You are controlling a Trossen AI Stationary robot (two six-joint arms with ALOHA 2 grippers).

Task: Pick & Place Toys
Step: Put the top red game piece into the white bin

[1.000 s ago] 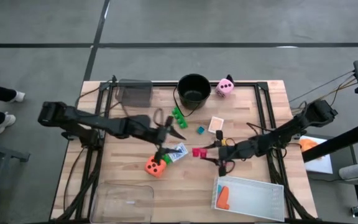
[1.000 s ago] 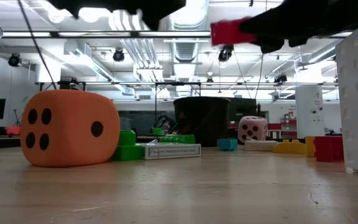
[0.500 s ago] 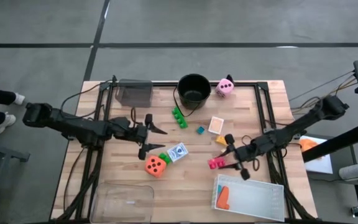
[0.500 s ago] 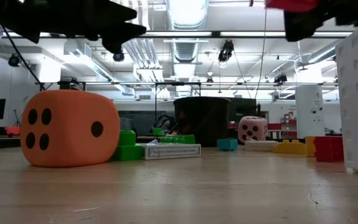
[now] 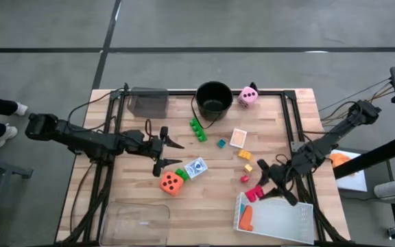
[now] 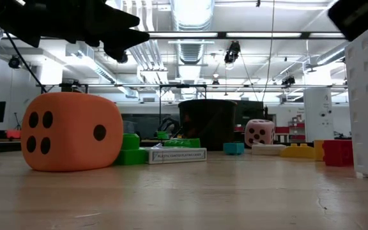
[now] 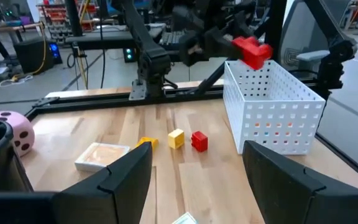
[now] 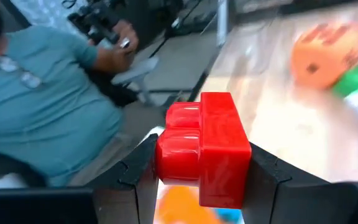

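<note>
A red brick [image 8: 204,146] sits between the fingers of my right gripper [image 5: 254,194], which is shut on it above the left end of the white tray [image 5: 286,221]. The left wrist view shows this brick [image 7: 252,51] over the tray's corner [image 7: 272,106]. My left gripper [image 5: 171,154] hangs open with nothing in it, above the table just beyond the orange die [image 5: 171,182]. The die rests on the wood beside a green brick [image 5: 182,174] and a card pack [image 5: 196,167]. More small bricks [image 5: 245,167] lie between the two arms. My right gripper pinches the red brick by two opposite sides [image 8: 164,155] between its two fingers [image 8: 135,180]. The fingers come from the table's right side, slanting a little downward. The brick is lifted clear, above the white tray's left end.
A black bucket [image 5: 213,98] and a pink die [image 5: 247,95] stand at the far edge, with green bricks [image 5: 197,129] and a card [image 5: 238,137] nearer. Clear trays sit far left [image 5: 148,103] and near left [image 5: 137,223]. A person in a teal shirt [image 8: 36,106] is beyond the table.
My right gripper has carried the red brick toward the near right, rising and rolling, from mid-table to above the white tray's left end. My left gripper drew back toward the left edge from above the orange die, sank a little, then stayed still.
</note>
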